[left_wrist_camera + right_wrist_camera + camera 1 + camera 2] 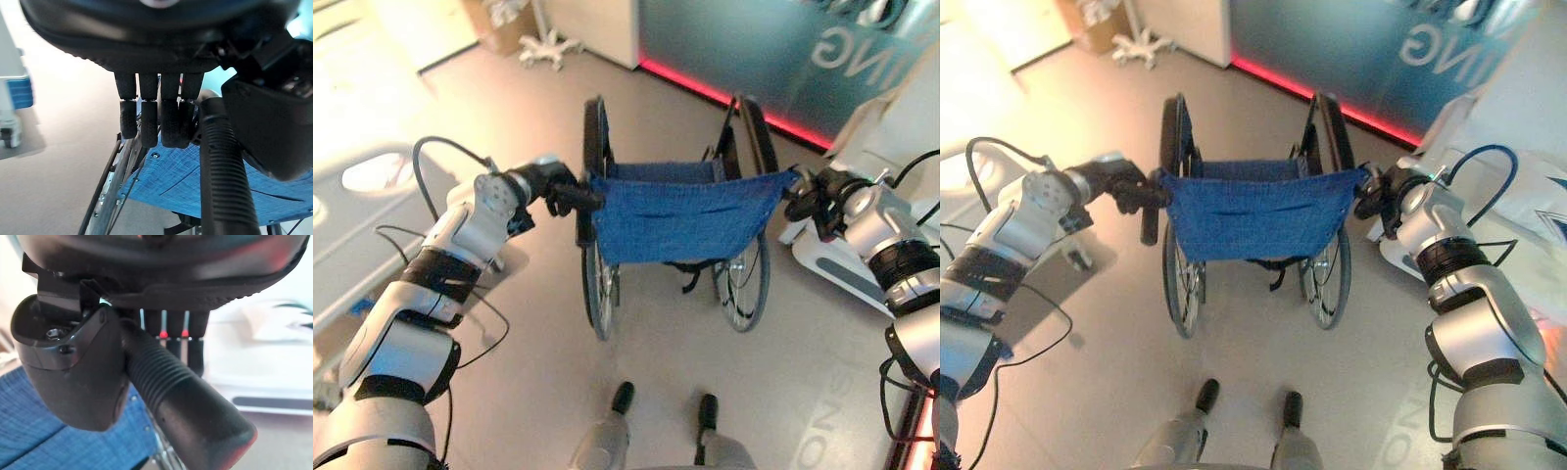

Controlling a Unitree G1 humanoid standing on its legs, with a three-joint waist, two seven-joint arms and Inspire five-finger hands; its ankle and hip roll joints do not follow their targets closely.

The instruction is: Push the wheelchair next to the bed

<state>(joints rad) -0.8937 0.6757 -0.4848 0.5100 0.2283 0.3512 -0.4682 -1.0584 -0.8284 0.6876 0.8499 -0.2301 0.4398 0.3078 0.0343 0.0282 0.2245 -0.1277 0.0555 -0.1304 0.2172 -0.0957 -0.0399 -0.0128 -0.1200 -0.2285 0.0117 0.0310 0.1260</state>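
Blue woven cloth, slung as a backrest between two push handles, marks the wheelchair seen from behind; stands on the pale grey floor straight ahead, between both arms; carries two tall thin-spoked wheels with dark tyres, left wheel and right wheel, either side of a dark metal frame; sags a little along the cloth's lower edge, with stitched seams across its face.

Left hand, dark, curled round the left push handle; seen in the left wrist view with fingers bent down in a row beside the ribbed black grip and thumb on its other side; holding firmly, not merely resting.

Right hand wrapped on the right push handle; shown in the right wrist view with thumb pressed against the ribbed grip and fingers closed behind it; rounded grip end jutting free past the hand.

Bed, pale with a white side rail, lying off to the left, apart from the wheelchair; white wheeled stand base farther back on the floor; teal glass wall with a glowing red strip along its foot beyond the chair; white and grey machine just beside the right wheel.
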